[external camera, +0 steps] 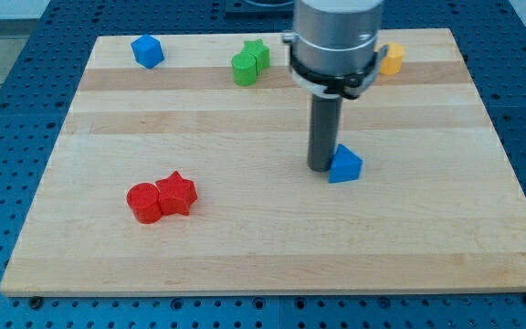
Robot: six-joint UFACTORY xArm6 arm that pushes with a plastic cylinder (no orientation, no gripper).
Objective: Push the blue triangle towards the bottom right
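The blue triangle (345, 164) lies on the wooden board (272, 238), a little right of the middle. My tip (320, 167) stands on the board right against the triangle's left side, touching or nearly touching it. The rod rises from there to the arm's grey wrist at the view's top.
A blue block (147, 51) sits at the top left. A green cylinder (244, 69) and a green star (257, 53) sit together at the top middle. A yellow block (392, 58) is at the top right, partly behind the arm. A red cylinder (143, 202) and a red star (177, 193) touch at the lower left.
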